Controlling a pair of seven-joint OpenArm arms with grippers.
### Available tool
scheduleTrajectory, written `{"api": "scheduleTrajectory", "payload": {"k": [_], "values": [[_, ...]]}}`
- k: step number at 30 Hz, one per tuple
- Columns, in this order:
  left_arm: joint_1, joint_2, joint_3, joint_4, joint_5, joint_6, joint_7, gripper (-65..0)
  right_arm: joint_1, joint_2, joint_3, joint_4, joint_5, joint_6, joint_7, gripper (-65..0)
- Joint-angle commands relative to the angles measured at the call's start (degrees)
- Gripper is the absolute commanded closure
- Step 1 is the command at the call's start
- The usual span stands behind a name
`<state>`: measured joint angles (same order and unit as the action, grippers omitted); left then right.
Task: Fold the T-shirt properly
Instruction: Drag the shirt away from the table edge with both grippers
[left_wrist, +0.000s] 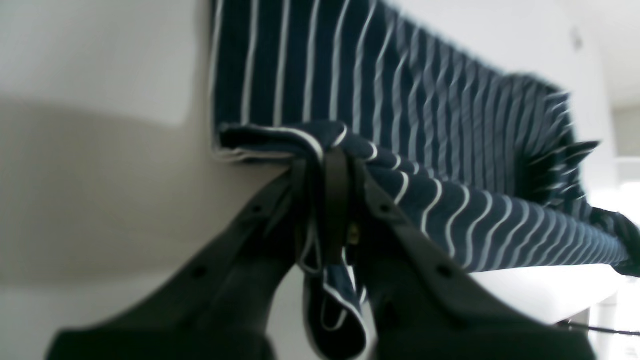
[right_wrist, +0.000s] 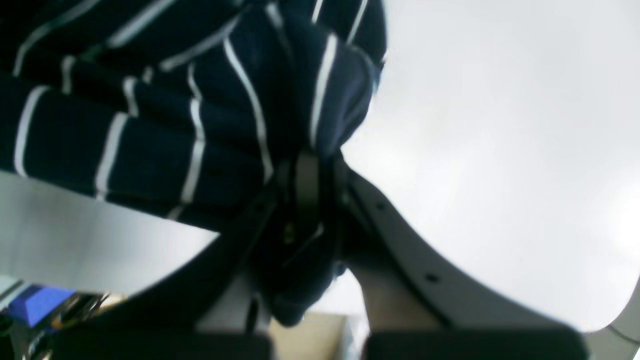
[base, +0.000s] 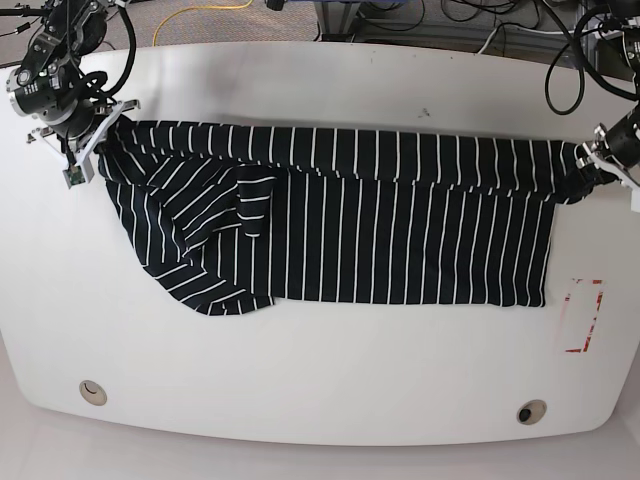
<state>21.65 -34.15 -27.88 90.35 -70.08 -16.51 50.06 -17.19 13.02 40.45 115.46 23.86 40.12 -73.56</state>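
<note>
The T-shirt, black with thin white stripes, lies stretched across the white table in the base view, its far edge folded over toward the front. My left gripper is at the right end, shut on the T-shirt's corner; the left wrist view shows the T-shirt bunched between the closed fingers of that gripper. My right gripper is at the left end, shut on the T-shirt's other corner, and the T-shirt is pinched at that gripper in the right wrist view. A sleeve hangs toward the front left.
A red-outlined rectangle mark lies on the table at the front right. Two round holes sit near the front edge. Cables run along the floor behind the table.
</note>
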Motion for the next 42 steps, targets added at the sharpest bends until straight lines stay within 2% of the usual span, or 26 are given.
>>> {"api": "scheduleTrajectory", "payload": {"k": [1,9,18,21,24,27,30,33,36,42], "values": [[1.16,-1.41,-0.65,0.95,-0.73,-0.32,-1.32,-2.2,-1.93,0.83,0.3,1.07,-0.34,-0.12,0.55,-0.2],[3.98,-2.73,-0.39,0.51,-0.55,-0.32,2.2,-2.2,-7.47,0.39,0.21,0.98,-0.25,-0.12,0.46,-0.2],[5.03,-2.55,-0.56,0.86,1.21,-0.23,7.83,-2.4,-10.9,0.39,-0.23,0.89,-0.34,-0.12,0.2,-1.7],[5.03,-2.38,-0.56,0.95,3.4,-0.23,9.85,-3.2,-11.6,0.39,-0.23,0.89,-0.34,-0.12,0.2,-9.4],[4.94,-2.29,-0.39,0.95,4.72,-0.23,10.99,-10.6,-12.04,0.39,-0.23,0.89,-0.34,-0.12,0.2,-22.8],[4.94,-2.29,-0.39,1.04,4.99,-0.23,12.13,-23.2,-12.3,0.39,-0.23,0.89,-0.16,-0.12,0.2,-38.8],[4.86,-2.38,-0.56,1.3,4.99,-0.06,12.93,-32.2,-12.3,0.3,-0.23,0.89,0.01,-0.12,0.2,-51.2],[4.86,-2.64,-0.65,3.24,5.07,0.03,12.93,-35.0,-11.95,0.3,-0.23,0.98,0.01,-0.12,0.2,-60.9],[4.86,-2.64,-1.53,5.7,5.07,0.03,12.93,-35.3,-11.6,0.3,-0.23,1.07,0.01,-0.12,0.2,-64.5],[3.98,-2.2,-7.24,11.5,4.63,0.03,15.3,-35.3,-9.4,0.83,0.3,1.16,0.1,-0.12,0.2,-64.8]]}}
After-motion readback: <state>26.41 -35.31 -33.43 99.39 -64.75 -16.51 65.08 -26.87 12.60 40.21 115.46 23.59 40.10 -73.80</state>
